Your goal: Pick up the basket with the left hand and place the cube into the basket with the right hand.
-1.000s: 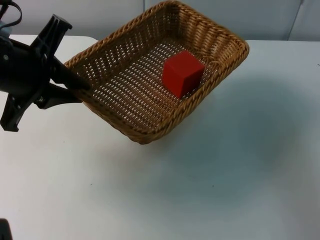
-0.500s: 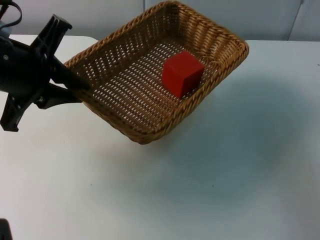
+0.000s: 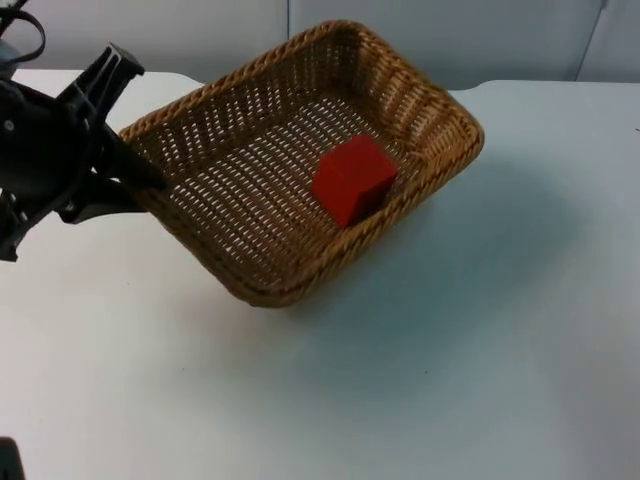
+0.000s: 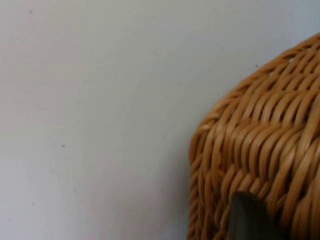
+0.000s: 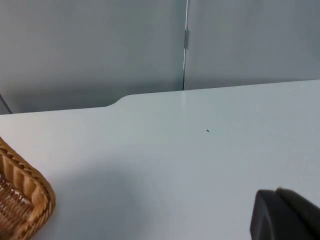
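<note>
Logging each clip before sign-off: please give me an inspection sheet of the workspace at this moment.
Surface: white table top, bare, faint specks.
Job's things: rectangular brown wicker basket, tilted, shadow beneath; red cube inside it, near its far right wall.
Clutter: nothing seen.
Grippers: left pincer clamped on the basket's left rim; a black fingertip lies against the weave. Right pincer: a black fingertip over bare table, arm waiting.
Cables: not reported.
Surroundings: grey partition wall behind the table, with a vertical seam.
</note>
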